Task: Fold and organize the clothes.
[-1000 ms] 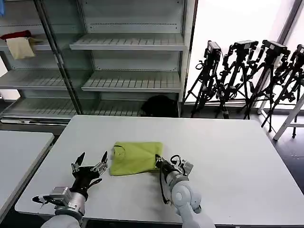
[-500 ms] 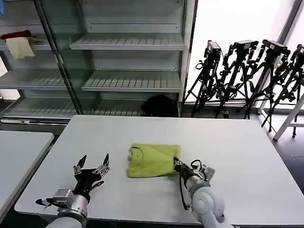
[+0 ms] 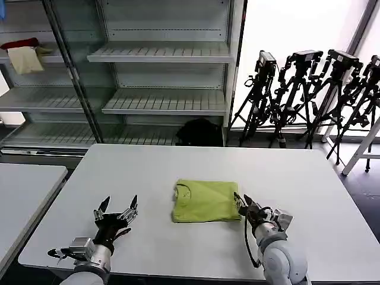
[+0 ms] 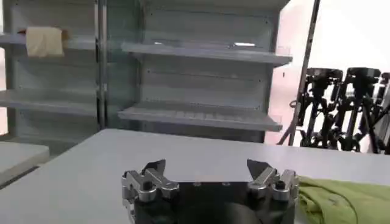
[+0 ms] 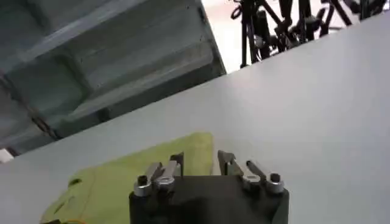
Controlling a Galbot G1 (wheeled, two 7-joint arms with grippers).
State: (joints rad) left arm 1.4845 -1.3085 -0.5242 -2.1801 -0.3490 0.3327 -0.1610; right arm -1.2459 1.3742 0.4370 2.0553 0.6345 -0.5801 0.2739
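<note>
Right end effector [image 3: 242, 202] jaws slightly parted at folded T-shirt [image 3: 205, 200] 3 o'clock edge; retract level, avoid snagging. Left end effector [image 3: 116, 209] open, idle.

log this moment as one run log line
stage: shirt folded on table | right tool open at shirt's right edge | left tool open, idle left of shirt

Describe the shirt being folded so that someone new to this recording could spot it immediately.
On the white table in front of the shelving, the T-shirt lies folded into a neat rectangle near the middle, beside the right gripper. It is lime yellow-green, unlike the red and cream cloths on the shelf.
</note>
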